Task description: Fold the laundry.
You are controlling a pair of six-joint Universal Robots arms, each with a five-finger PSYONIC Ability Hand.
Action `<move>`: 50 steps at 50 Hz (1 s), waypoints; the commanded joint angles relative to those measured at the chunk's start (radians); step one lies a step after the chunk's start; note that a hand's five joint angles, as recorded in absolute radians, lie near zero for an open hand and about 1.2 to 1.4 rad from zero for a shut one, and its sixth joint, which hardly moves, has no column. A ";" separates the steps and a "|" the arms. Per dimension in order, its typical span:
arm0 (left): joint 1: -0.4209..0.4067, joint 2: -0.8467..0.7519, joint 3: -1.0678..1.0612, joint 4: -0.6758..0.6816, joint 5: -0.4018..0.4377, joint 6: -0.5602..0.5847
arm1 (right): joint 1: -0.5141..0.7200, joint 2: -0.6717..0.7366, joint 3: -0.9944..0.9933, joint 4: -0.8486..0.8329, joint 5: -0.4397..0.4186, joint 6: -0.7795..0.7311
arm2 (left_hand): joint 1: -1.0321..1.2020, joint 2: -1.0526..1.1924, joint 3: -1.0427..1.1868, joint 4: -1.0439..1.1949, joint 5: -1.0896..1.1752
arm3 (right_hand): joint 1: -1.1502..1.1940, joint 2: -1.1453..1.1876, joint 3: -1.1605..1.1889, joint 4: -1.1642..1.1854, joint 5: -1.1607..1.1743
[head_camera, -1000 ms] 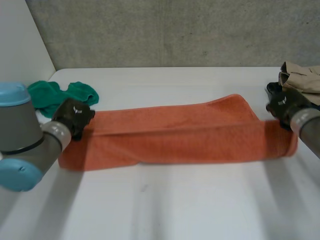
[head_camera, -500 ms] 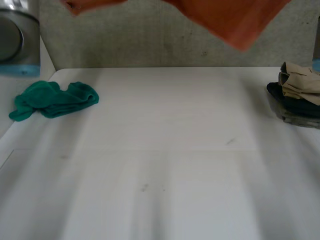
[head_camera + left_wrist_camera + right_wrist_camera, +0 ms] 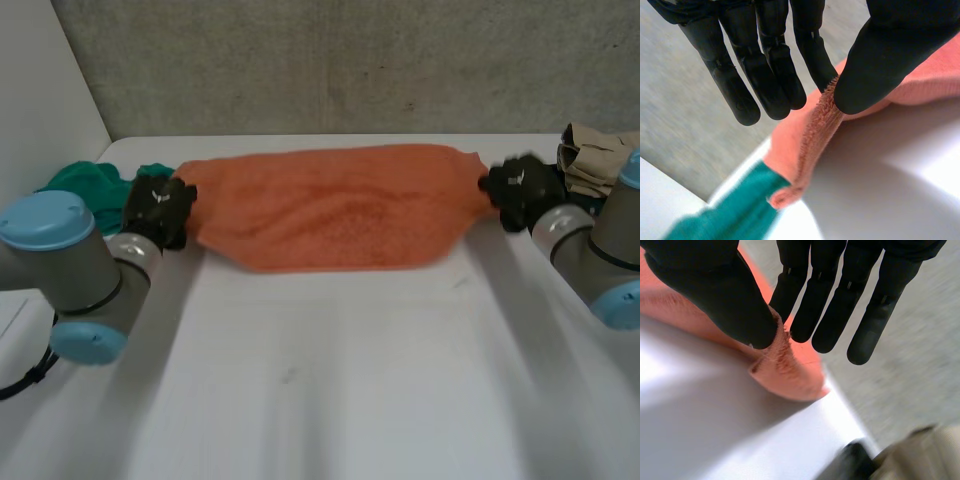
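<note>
— Fingers (image 3: 740, 85) on the left hand (image 3: 890, 45) run straight, see? In its wrist view the thumb presses the fuzzy edge of the orange towel (image 3: 812, 130) against the nearest one, a plain pinch.
— And that end droops toward the desk (image 3: 880, 190), with the green cloth (image 3: 735, 212) close beyond it.
— In the right wrist view, the right hand (image 3: 715, 290) does likewise: fingers straight, thumb nipping the towel's edge near a corner, which hangs over the desk.
— Something beige past it?
— A pile of clothes (image 3: 920, 460), beige on dark, near that hand.
— From the head view, the towel is stretched between both hands across the far part of the desk, one hand at each end. Its middle sags low, though whether it touches I can't tell. The green cloth lies just behind the left hand and the pile just beside the right, with a grey wall (image 3: 350, 60) at the back.
</note>
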 commanded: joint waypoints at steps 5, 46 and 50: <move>-0.002 0.382 -0.271 -0.596 -0.005 0.098 | -0.130 -0.254 0.274 0.618 0.107 -0.523 | 0.251 0.196 0.199 0.194 0.256 | 0.251 0.209 0.201 0.194 0.219; -0.047 -0.216 0.384 -0.103 -0.142 0.157 | 0.017 0.315 -0.382 -0.065 0.215 -0.269 | -0.153 -0.208 -0.204 -0.210 -0.148 | -0.108 -0.151 -0.158 -0.166 -0.140; -0.066 -0.210 0.392 -0.017 -0.148 0.122 | 0.039 0.359 -0.448 -0.100 0.261 -0.246 | -0.931 -0.986 -0.983 -0.988 -0.926 | -0.971 -1.013 -1.020 -1.028 -1.003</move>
